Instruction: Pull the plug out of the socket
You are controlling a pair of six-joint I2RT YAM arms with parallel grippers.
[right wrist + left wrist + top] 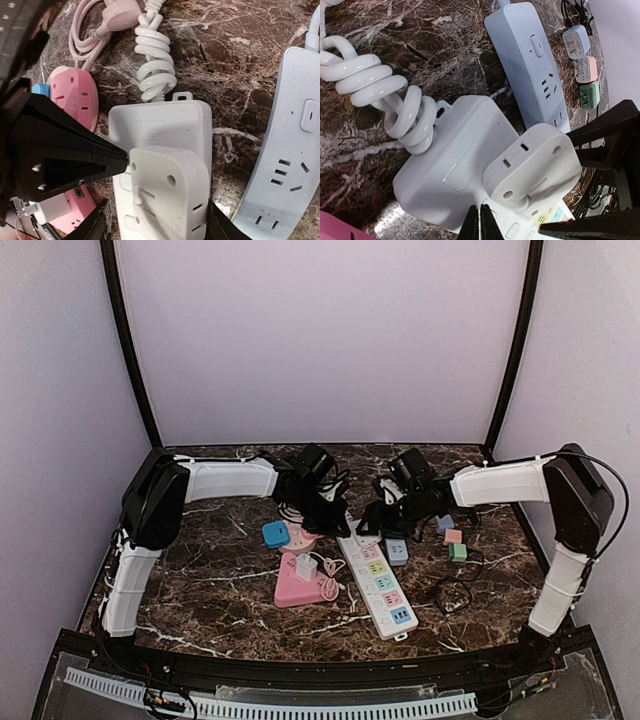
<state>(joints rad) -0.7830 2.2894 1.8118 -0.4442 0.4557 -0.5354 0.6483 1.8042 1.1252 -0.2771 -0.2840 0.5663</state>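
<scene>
Jaws of the right gripper (170, 192) are closing around the plug (160, 170) for pulling, while the left gripper (480, 222) (jaws pressed together) apparently steadies the socket (450, 170).

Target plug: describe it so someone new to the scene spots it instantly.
On the marble table, find the long pale-blue power strip. Beside it lies a white socket box trailing a coiled white cable. The plug is the rounded white adapter seated on top of that box, between the right tool's open jaws, unlike the loose chargers nearby.
</scene>
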